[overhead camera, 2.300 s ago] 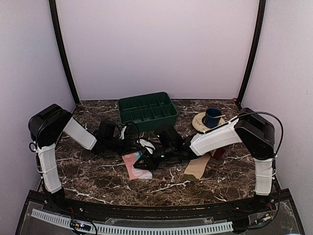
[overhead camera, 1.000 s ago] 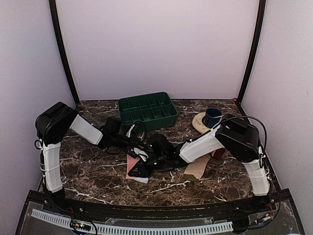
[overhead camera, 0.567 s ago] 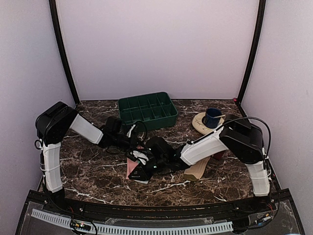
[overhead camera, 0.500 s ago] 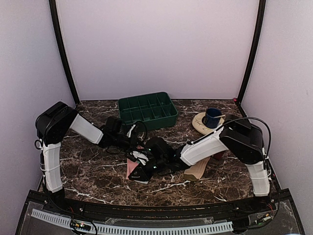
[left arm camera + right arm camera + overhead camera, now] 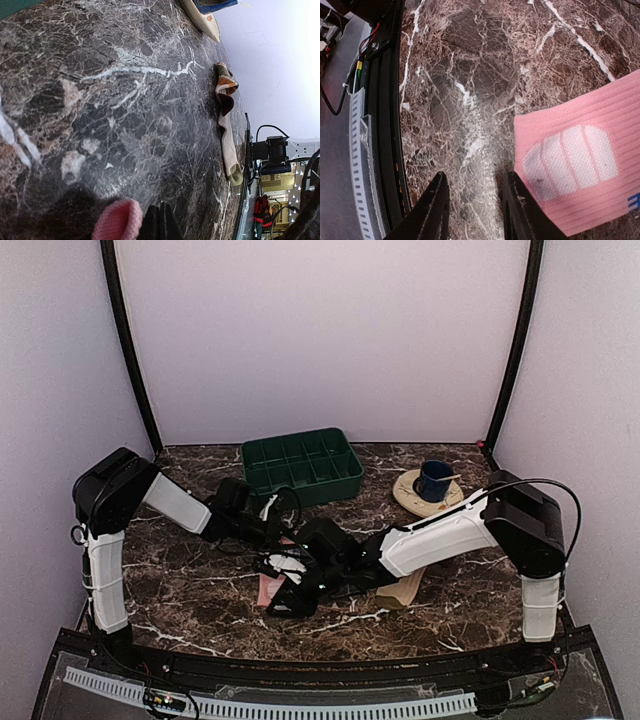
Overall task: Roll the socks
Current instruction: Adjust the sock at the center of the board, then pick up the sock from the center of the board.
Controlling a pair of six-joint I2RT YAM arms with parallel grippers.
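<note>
Your right end effector, open and empty, sits just beside the pink sock; closing here may miss its edge.

No writing, label, brand, number or sign can be read in any of the views. The nearest thing to a mark is on the pink sock. In the right wrist view it has a plain white ribbed patch, and below that patch a scrap of blue at the picture's right edge. The scrap is cut off too short to tell whether it is lettering.
</note>
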